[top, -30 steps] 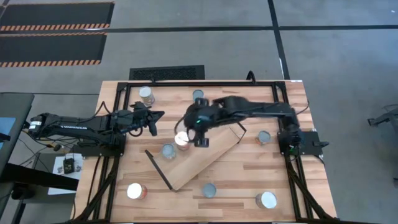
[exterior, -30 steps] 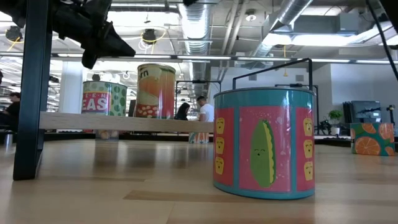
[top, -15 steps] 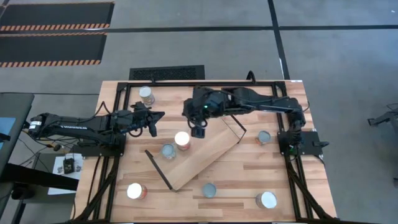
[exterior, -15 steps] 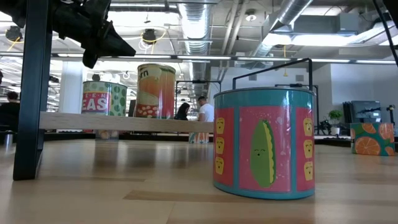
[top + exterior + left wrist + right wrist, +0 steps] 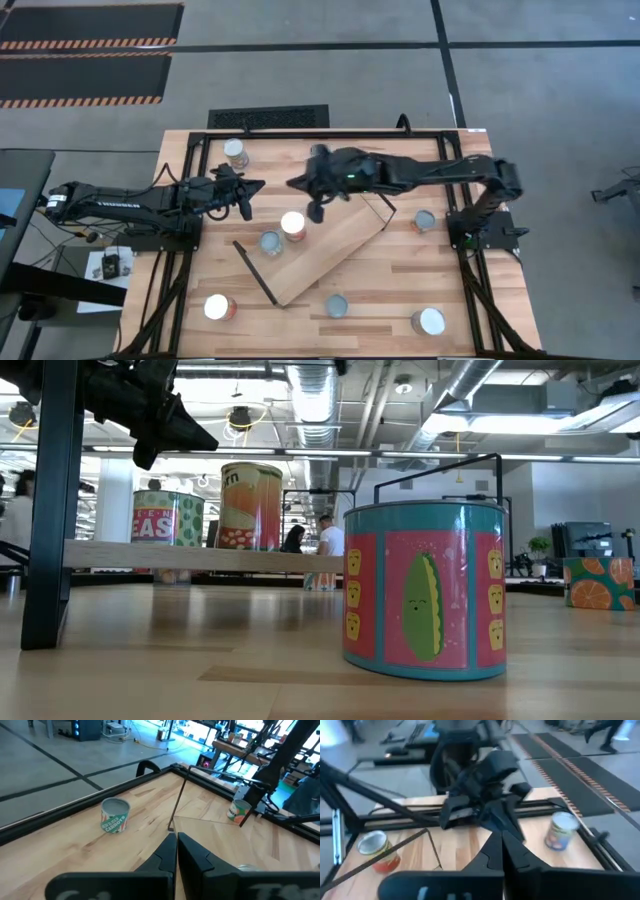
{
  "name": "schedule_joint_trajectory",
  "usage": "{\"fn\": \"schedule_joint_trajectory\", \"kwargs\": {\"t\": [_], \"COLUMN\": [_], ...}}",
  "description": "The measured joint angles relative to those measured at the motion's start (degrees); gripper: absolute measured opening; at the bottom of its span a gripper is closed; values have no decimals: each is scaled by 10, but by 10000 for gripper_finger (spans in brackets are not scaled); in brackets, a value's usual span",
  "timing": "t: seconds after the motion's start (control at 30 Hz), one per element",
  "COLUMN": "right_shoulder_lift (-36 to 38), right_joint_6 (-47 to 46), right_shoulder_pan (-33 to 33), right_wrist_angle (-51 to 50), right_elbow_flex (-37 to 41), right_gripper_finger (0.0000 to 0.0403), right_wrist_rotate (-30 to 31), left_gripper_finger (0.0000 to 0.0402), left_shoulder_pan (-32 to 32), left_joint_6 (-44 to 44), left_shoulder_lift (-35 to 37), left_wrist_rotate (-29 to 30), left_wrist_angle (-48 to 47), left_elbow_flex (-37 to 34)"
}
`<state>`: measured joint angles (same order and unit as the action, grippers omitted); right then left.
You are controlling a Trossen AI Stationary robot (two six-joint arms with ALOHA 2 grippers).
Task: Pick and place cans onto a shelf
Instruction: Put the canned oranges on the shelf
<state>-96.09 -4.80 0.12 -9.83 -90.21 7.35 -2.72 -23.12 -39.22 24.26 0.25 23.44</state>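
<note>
On the shelf (image 5: 330,250), just left of frame centre in the high view, a white-topped can (image 5: 293,223) stood upright beside another can (image 5: 270,242). Directly above it in frame hovered the right gripper (image 5: 318,210), fingers pressed together, empty. The left gripper (image 5: 246,200), also clenched, sat farther left.

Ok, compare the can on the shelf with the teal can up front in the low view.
The shelf can is mostly orange; the teal can has pink panels and a cartoon corn cob. The shelf can stands raised on the shelf; the teal can sits directly on the table, nearer the low camera. Both stand upright.
</note>
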Motion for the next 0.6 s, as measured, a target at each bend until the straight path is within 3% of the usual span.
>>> {"fn": "schedule_joint_trajectory", "kwargs": {"t": [0.17, 0.33, 0.43, 0.6], "right_shoulder_lift": [94, 193, 244, 319], "right_joint_6": [-56, -113, -166, -287], "right_shoulder_pan": [8, 33, 50, 83], "right_wrist_angle": [96, 119, 71, -112], "right_elbow_flex": [131, 231, 265, 268], "right_gripper_finger": [2, 2, 2, 2], "right_wrist_rotate": [63, 158, 210, 289], "left_gripper_finger": [0, 0, 0, 0], "left_shoulder_pan": [-7, -18, -25, -38], "left_joint_6": [0, -2, -11, -30], "left_shoulder_lift": [0, 0, 0, 0], "left_wrist_rotate": [0, -12, -20, -21], "left_wrist_angle": [-5, -13, -13, -13], "left_elbow_flex": [0, 0, 0, 0]}}
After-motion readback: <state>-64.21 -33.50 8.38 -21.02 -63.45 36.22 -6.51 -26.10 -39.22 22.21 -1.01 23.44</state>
